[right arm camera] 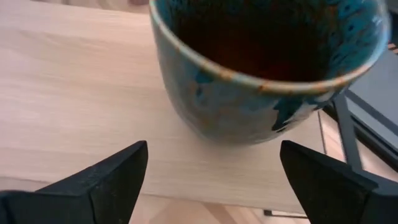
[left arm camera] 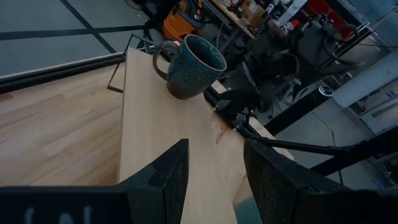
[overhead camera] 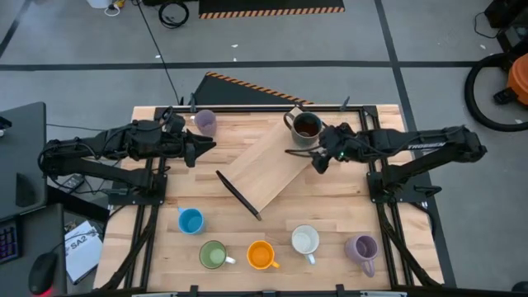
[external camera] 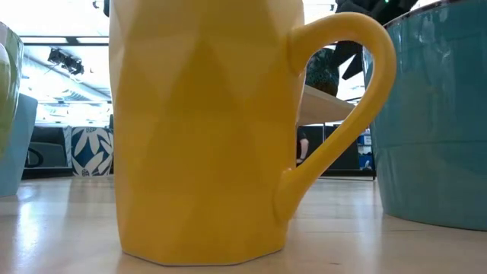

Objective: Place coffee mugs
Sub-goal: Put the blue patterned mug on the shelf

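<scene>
Currently the dark mug (brown inside) stands on the raised wooden board at its far corner. Right gripper sits just beside it, fingers spread, empty. Left gripper waits open near a lilac mug.

A pale wooden board lies slantwise on the table, with an orange vacuum cleaner on the grey floor beyond.

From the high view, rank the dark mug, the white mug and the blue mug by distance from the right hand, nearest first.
1. Dark mug: on the board's far corner, just beside the open right hand.
2. White mug: front row, toward the right.
3. Blue mug: front left, farthest.
</scene>
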{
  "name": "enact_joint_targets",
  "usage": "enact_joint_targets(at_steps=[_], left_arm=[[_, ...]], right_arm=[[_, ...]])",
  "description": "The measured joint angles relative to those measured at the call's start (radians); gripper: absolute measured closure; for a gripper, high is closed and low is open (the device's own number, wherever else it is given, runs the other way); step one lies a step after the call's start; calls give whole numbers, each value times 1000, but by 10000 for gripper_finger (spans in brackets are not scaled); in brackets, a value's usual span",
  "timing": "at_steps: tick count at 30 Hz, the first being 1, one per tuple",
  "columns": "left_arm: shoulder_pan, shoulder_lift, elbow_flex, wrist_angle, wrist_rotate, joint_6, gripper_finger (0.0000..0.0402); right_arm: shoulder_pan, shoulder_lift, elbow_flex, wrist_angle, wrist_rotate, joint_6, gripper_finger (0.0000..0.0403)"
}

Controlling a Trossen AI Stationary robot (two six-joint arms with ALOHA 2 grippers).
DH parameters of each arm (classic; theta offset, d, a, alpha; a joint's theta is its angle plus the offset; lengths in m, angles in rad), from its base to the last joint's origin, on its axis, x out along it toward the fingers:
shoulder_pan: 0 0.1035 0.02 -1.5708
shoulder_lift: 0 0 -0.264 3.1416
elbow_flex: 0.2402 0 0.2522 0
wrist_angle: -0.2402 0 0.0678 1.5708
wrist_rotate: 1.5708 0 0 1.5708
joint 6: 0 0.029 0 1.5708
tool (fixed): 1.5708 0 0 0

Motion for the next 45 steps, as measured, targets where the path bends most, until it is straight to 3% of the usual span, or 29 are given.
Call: enact_joint_targets(at_steps=[11,23,45], left_arm=[[0,0,0,0,0,-2,242],[0,0,0,0,0,-2,242],[0,0,0,0,-7,8,242]], right_arm=[[70,-2,-153,262,209,79,36],[67,-2,-252,479,282,106,36],[-63,-1,-255,539,314,102,36]])
